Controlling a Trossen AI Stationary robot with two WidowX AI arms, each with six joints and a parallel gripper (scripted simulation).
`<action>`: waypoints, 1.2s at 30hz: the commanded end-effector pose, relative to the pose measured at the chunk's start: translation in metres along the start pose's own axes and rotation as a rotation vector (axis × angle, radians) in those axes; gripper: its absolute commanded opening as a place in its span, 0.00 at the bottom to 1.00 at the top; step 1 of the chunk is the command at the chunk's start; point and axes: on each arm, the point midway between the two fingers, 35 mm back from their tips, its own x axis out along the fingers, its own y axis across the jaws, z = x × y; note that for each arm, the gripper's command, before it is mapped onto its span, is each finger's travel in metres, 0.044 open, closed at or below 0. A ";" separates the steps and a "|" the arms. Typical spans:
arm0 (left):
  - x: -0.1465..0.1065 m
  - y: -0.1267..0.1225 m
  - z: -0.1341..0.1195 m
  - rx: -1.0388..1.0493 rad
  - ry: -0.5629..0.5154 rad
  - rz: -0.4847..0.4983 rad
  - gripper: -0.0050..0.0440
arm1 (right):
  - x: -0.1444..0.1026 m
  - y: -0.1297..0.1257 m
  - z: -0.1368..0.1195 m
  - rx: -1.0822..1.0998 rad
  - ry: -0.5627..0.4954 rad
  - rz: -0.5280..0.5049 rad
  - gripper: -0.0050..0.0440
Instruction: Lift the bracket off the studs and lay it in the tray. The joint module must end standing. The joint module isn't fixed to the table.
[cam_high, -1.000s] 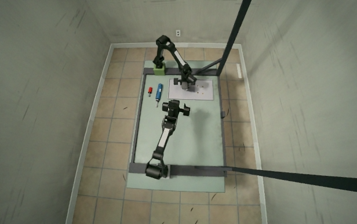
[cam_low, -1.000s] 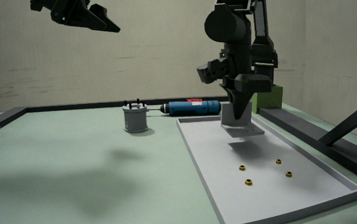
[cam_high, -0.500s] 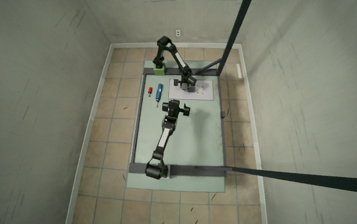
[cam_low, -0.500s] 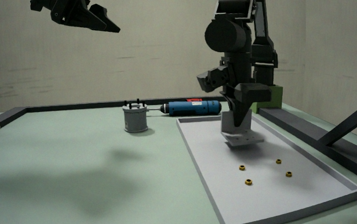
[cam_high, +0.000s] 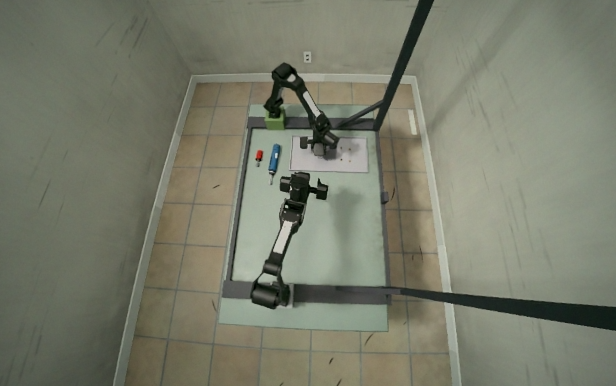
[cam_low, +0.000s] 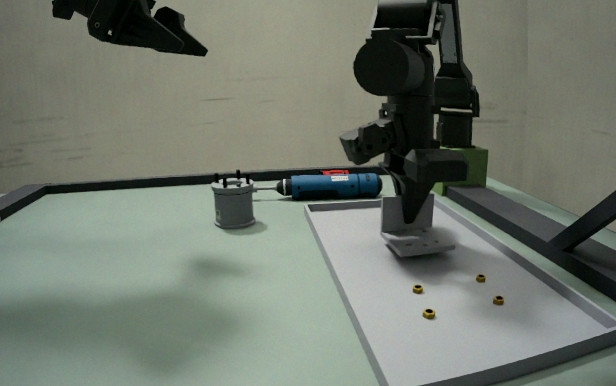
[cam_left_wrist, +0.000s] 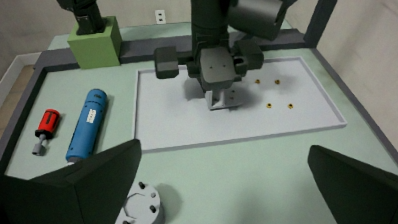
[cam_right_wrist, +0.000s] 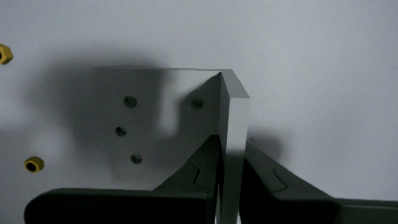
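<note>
The grey L-shaped bracket (cam_low: 412, 231) hangs upright over the back part of the white tray (cam_low: 450, 295). Its drilled base plate is very low over the tray floor; I cannot tell if it touches. My right gripper (cam_low: 412, 212) is shut on the bracket's upright wall, as the right wrist view (cam_right_wrist: 232, 170) shows, with the plate (cam_right_wrist: 150, 125) below. The grey joint module (cam_low: 233, 202) stands upright on the table left of the tray, its studs bare. It also shows in the left wrist view (cam_left_wrist: 141, 210). My left gripper (cam_left_wrist: 225, 150) is open and empty, high above the table.
Several yellow nuts (cam_low: 428, 313) lie loose in the tray's front half. A blue powered screwdriver (cam_low: 330, 186) and a small red tool (cam_left_wrist: 45, 127) lie behind the joint module. A green block (cam_left_wrist: 95, 42) holds the right arm's base. Dark rails edge the table.
</note>
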 end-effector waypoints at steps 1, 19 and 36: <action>-0.007 -0.001 0.012 0.001 -0.032 -0.003 1.00 | 0.000 0.001 0.001 0.000 -0.009 0.008 0.00; -0.007 -0.001 0.012 0.001 -0.032 -0.003 1.00 | 0.000 0.005 0.004 0.000 -0.023 0.025 0.00; -0.007 -0.001 0.012 0.001 -0.032 -0.003 1.00 | 0.000 0.005 0.004 0.000 -0.022 0.025 0.64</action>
